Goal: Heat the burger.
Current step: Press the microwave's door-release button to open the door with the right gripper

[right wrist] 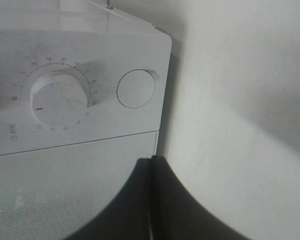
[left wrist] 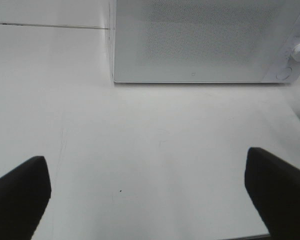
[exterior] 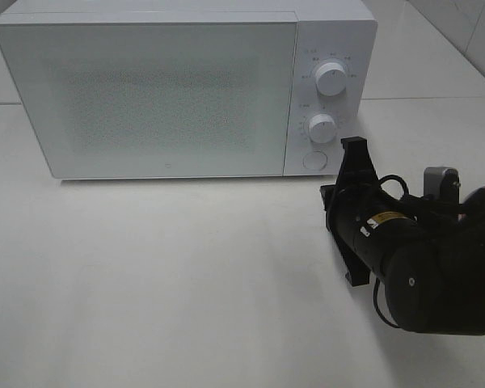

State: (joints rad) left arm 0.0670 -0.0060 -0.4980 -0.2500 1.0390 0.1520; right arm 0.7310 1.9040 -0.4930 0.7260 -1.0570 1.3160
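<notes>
One round button [exterior: 314,160], at the foot of the microwave [exterior: 170,48] panel under the lower dial [exterior: 322,126], looks to be the target. The right gripper [exterior: 356,149] hovers just beside it with its jaws pressed together into a single blunt tip.

I judge the step to be a push on that button to release the door [exterior: 145,162]. The tip should meet the button's middle squarely and go straight in without brushing the dial. The arm should then keep clear of the door's swing.

The left gripper [left wrist: 146,172] hangs spread wide above the worktop [left wrist: 155,130], holding nothing.

The microwave is shut, and its frosted, dotted door hides the cavity, so I cannot tell whether anything is inside. The burger is nowhere in sight in any view, neither on the worktop nor in a gripper.
</notes>
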